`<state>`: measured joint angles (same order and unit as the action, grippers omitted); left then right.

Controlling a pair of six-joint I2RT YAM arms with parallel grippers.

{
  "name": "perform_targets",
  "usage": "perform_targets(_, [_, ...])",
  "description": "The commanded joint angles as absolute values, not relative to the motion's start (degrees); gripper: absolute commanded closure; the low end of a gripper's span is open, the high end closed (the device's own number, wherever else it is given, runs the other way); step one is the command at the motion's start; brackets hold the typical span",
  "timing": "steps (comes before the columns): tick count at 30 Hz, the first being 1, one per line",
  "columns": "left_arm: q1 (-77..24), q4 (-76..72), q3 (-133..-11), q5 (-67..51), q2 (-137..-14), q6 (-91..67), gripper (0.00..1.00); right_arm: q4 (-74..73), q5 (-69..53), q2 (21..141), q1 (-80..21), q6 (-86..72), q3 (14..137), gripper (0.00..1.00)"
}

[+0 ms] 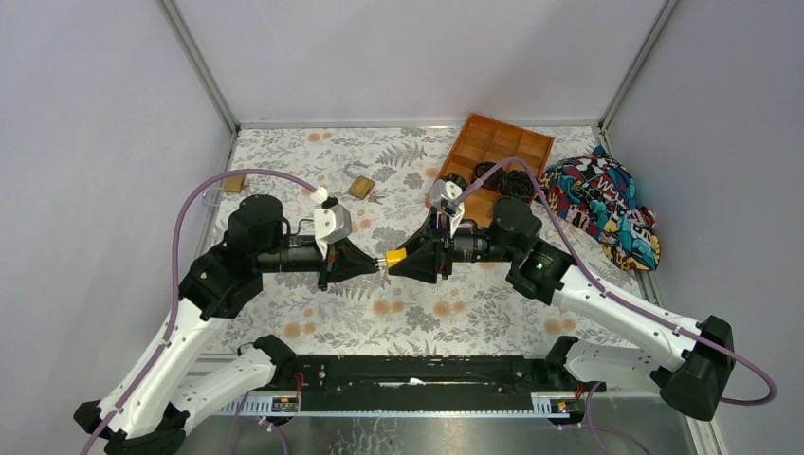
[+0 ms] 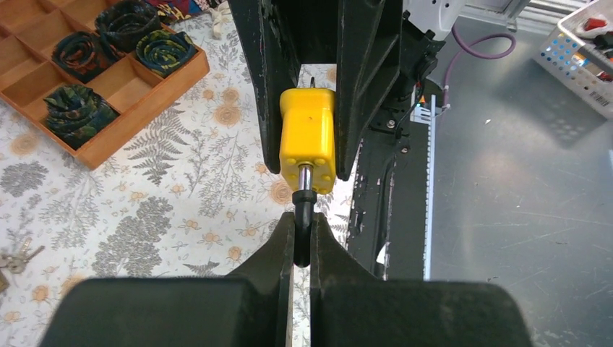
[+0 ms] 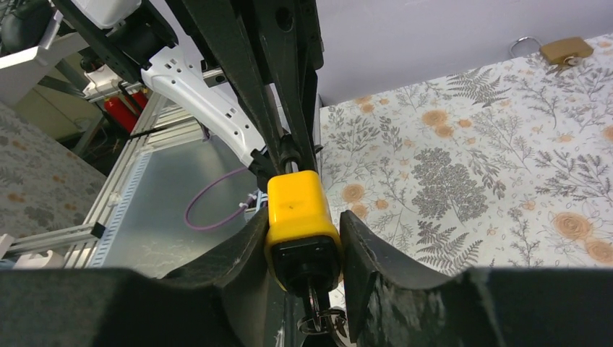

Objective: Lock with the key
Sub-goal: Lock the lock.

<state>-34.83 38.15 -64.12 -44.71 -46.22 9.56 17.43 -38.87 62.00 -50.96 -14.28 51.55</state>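
Observation:
A yellow padlock (image 1: 393, 258) is held in the air between both arms over the middle of the table. My right gripper (image 3: 303, 220) is shut on the padlock's yellow body (image 3: 295, 199). A key (image 3: 315, 307) with a key ring sticks out of the lock's black underside, between the right fingers. My left gripper (image 2: 302, 223) is shut on the black shackle (image 2: 303, 217), which comes out of the yellow body (image 2: 307, 134). In the top view the left gripper (image 1: 373, 264) and the right gripper (image 1: 402, 260) meet tip to tip.
A wooden compartment tray (image 1: 474, 142) with rolled dark items stands at the back right, beside a colourful cloth bag (image 1: 607, 204). Two brass padlocks (image 1: 360, 187) (image 1: 232, 182) lie at the back. Loose keys (image 2: 14, 256) lie on the floral tablecloth.

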Motion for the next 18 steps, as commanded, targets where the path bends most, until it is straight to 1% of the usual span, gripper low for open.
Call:
perform_targets(1, [-34.9,29.9,-64.6,-47.8,-45.6,5.0,1.00,20.8,-39.9,62.8,-51.0,-15.7,53.0,0.91])
perform_targets(2, [-34.9,29.1,-64.5,-47.9,-45.7,3.3,1.00,21.0,-40.1,62.8,-51.0,-15.9,53.1,0.99])
perform_targets(4, [-34.9,27.3,-64.0,-48.3,-45.4,-0.5,1.00,22.5,-39.8,62.4,-51.0,-16.9,52.9,1.00])
perform_targets(8, [-34.9,23.6,-62.7,-48.4,-44.3,-6.8,0.99,24.0,-34.7,60.6,-50.8,-18.1,52.9,1.00])
perform_targets(9, [-34.9,23.2,-62.5,-48.3,-44.2,-7.6,0.92,24.7,-33.9,60.1,-50.7,-18.5,52.6,1.00])
perform_targets(11, [-34.8,23.0,-62.4,-47.7,-43.8,-8.5,0.82,26.5,-33.5,58.8,-50.0,-19.6,52.0,1.00])
perform_targets(15, [-34.8,24.8,-62.9,-45.5,-43.2,-8.2,0.72,28.0,-33.4,56.5,-48.5,-21.2,51.0,1.00])
perform_targets(18, [-34.6,25.2,-63.2,-44.3,-42.7,-8.4,0.58,27.1,-33.5,55.5,-48.1,-21.1,50.7,1.00])
